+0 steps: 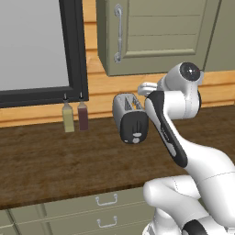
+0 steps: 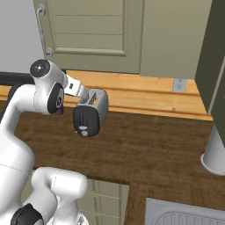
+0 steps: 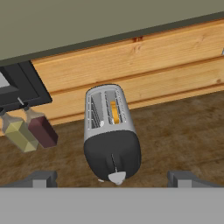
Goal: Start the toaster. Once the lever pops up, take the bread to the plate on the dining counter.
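The toaster (image 3: 111, 133) is parked on the dark wooden worktop (image 1: 55, 160), close to the timber back wall, with its glossy black end panel turned toward the robot. The bread (image 3: 114, 112) can be spotted down in one of the toaster's two slots (just an orange edge poking into sight in the hand view). The lever (image 3: 114, 161) is seen as a pale tab at the bottom of the thin dark slot on that black panel. The gripper (image 3: 111, 179) is held just in front of the toaster's panel, fingertips (image 3: 41, 178) spread wide apart with nothing between them. Two bottles, a yellowish one (image 1: 68, 117) and a dark red one (image 1: 83, 116), are lined up left of the toaster, under the black-framed window.
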